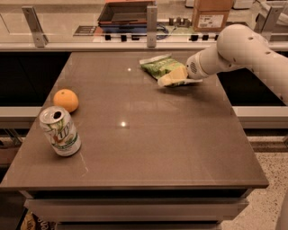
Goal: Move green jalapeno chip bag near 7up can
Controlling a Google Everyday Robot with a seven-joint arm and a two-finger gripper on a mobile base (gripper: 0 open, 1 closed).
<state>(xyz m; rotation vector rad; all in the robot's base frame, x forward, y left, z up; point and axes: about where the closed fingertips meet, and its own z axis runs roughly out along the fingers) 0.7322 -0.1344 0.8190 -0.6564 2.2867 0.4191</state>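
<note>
The table [148, 148] has its front edge nearest me, and a wide stretch of bare brown top runs from there up towards the gripper [173, 78]. Well off to the gripper's left and much nearer the front stands the can [60, 131], upright, silver-white with green lettering and its top opened, close to the left edge. Just behind it, also well left of the gripper, sits an orange [66, 99], apart from the can. Nothing lies between those two and the gripper.

The gripper reaches in from the right on a white arm [238, 49], low over the far right part of the table. Its pale yellow finger lies across the bag [163, 67] and it is still wide open at the bag's near end. The bag is green with light mottling, crinkled, with white sealed ends, and stretches left and away from the gripper.

Beyond the far edge are a metal post [151, 20], a dark tray [126, 12] and a cardboard box [211, 15].
</note>
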